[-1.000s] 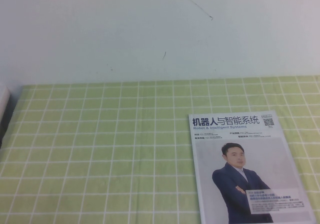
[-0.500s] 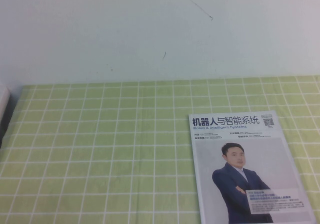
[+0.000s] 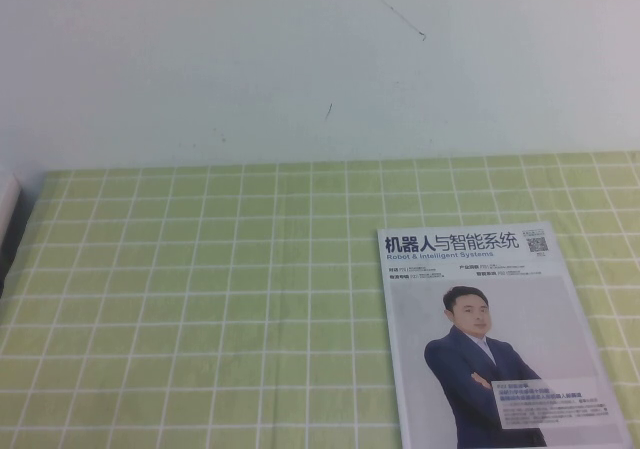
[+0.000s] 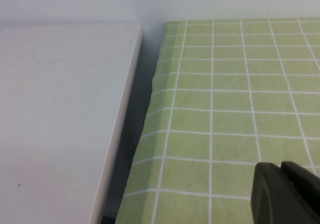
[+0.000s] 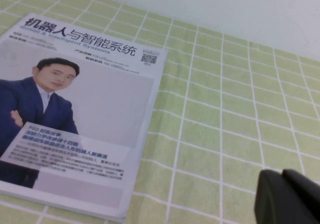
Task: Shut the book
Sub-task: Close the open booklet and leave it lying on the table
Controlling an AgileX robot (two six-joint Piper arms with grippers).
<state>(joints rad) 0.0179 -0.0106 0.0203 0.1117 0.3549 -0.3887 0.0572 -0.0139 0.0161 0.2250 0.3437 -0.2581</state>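
High camera: a plain white wall [image 3: 200,59] fills the far half of my feed. It carries a small dark mark [image 3: 328,111] and a thin diagonal scratch [image 3: 390,7]. Below the wall lies a light green tablecloth [image 3: 180,289] with a white grid, reaching the near edge. Left wrist camera: a flat white board [image 4: 55,114] runs beside the cloth's edge, with a dark shadowed gap [image 4: 125,154] between them. Light reads soft and even.

The high camera looks down on the green checked cloth-covered counter [image 3: 200,299]; low, close wrist cameras look past the left end effector [image 4: 283,173] at its left edge and past the right end effector [image 5: 283,176] at the glossy white book [image 5: 90,84], shared with the high view
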